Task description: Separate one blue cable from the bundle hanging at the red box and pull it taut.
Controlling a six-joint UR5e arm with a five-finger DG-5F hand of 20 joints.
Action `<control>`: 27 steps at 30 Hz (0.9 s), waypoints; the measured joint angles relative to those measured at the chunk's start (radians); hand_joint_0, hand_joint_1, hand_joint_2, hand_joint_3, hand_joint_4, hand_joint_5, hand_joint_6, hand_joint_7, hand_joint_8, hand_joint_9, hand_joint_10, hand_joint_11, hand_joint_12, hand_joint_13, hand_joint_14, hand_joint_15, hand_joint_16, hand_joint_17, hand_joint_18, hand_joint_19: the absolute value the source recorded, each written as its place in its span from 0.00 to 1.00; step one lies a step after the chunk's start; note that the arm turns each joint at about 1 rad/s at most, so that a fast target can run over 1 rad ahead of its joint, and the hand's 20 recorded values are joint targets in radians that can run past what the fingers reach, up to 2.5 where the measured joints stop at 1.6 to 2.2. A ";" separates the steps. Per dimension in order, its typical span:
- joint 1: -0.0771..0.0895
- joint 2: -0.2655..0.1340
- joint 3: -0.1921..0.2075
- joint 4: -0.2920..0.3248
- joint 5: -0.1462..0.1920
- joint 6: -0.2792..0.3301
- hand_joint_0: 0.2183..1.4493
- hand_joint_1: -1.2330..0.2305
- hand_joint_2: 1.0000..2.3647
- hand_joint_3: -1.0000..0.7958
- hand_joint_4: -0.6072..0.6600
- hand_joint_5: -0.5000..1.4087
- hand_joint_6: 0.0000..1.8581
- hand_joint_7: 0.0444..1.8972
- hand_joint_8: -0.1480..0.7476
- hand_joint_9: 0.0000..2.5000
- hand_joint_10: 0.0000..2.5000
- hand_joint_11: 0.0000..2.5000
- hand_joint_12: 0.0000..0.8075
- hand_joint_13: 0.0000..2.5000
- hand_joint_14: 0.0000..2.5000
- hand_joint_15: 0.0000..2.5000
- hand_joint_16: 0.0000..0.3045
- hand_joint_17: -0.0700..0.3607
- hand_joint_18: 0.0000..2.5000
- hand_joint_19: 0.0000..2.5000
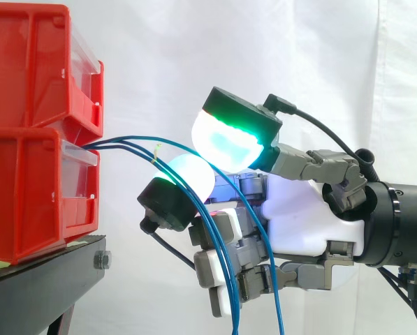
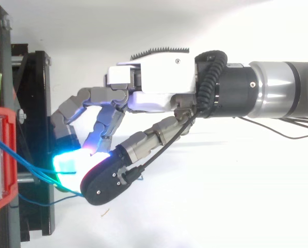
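- Blue cable (image 1: 274, 293) out of the lower red bin (image 1: 26, 202) at the left with the rest of the bundle (image 1: 230, 300), arching right, then hanging slack across the hand (image 1: 299, 216).
- Pinched between two glowing pads (image 1: 229, 143) just right of the bin; remaining fingers curled.
- Red bin seated on black stand (image 1: 47, 276).

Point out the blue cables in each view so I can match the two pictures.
Side view: blue cables arch right from the lower red box at left, pass between the glowing pads, then drop past the fingers of the hand.
Top view: lower left, running from the red box to the glowing pads.
Shared landmark: the red box.
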State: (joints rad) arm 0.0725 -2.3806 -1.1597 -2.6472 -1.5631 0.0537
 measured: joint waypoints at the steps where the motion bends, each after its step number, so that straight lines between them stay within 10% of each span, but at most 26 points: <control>1: 0.000 0.000 0.000 0.000 0.000 0.000 0.33 0.32 0.01 0.44 0.53 0.15 0.46 0.63 0.50 0.41 0.01 0.41 0.41 0.40 0.01 0.24 0.14 0.38 0.38 0.21; 12: 0.001 0.000 -0.001 0.001 0.000 0.000 0.29 0.40 0.00 0.28 0.58 0.15 0.44 0.60 0.50 0.41 0.01 0.41 0.42 0.41 0.01 0.24 0.14 0.39 0.38 0.22; 27: 0.001 0.000 -0.005 0.000 0.004 -0.008 0.32 0.38 0.01 0.40 0.51 0.16 0.46 0.64 0.51 0.44 0.01 0.42 0.41 0.41 0.01 0.24 0.13 0.38 0.38 0.22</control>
State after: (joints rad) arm 0.0740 -2.3807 -1.1647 -2.6473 -1.5588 0.0453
